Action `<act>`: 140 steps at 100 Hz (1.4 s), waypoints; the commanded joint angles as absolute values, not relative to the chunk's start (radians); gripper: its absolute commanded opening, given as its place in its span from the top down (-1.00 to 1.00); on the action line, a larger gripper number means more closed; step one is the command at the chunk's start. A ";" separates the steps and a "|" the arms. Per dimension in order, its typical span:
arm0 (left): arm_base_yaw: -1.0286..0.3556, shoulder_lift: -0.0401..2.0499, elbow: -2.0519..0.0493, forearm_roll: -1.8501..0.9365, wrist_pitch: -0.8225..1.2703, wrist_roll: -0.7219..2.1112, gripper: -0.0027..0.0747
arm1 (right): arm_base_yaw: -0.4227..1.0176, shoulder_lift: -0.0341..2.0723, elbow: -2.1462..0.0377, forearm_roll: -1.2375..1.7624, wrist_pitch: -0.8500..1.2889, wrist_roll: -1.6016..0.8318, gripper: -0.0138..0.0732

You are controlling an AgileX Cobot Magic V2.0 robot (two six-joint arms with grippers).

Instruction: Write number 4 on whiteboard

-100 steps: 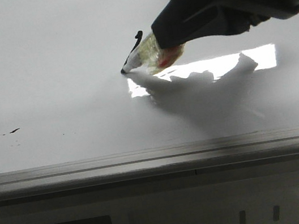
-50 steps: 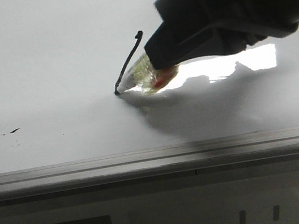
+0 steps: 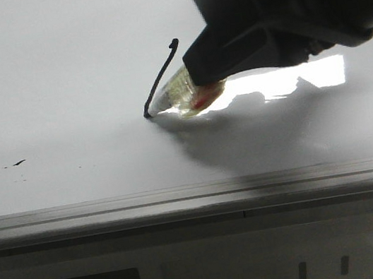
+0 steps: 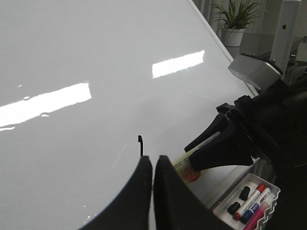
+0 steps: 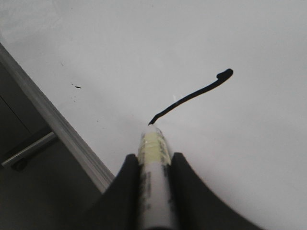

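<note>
The whiteboard (image 3: 53, 69) is glossy pale grey-white with a grey frame edge (image 3: 113, 212) and a bright glare patch (image 3: 284, 80). Only a slanted black stroke (image 3: 161, 79) of the number 4 shows on it; it also shows in the right wrist view (image 5: 192, 96) and the left wrist view (image 4: 140, 146). My right gripper (image 5: 153, 160) is shut on a marker (image 5: 153, 182) whose tip (image 3: 147, 115) touches the board at the stroke's lower end. In the front view the right gripper (image 3: 193, 74) holds the marker (image 3: 179, 96) slanted. My left gripper (image 4: 153, 160) is shut and empty, above the board.
Small black specks (image 3: 17, 163) mark the board at the left. A white tray (image 4: 247, 201) with several markers and caps sits beside the board's edge. A potted plant (image 4: 234, 21) stands beyond the board's far corner.
The marker tip has drawn the slanted stroke down and to the left over the last second. In the last half second it has hardly moved. The left gripper's earlier state is not shown.
</note>
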State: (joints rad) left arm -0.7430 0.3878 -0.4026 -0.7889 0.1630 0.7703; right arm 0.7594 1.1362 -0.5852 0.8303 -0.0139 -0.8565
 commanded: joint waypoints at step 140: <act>-0.743 0.392 -0.431 -0.809 0.082 0.766 0.98 | 0.568 1.037 -0.718 0.821 0.074 -0.868 0.81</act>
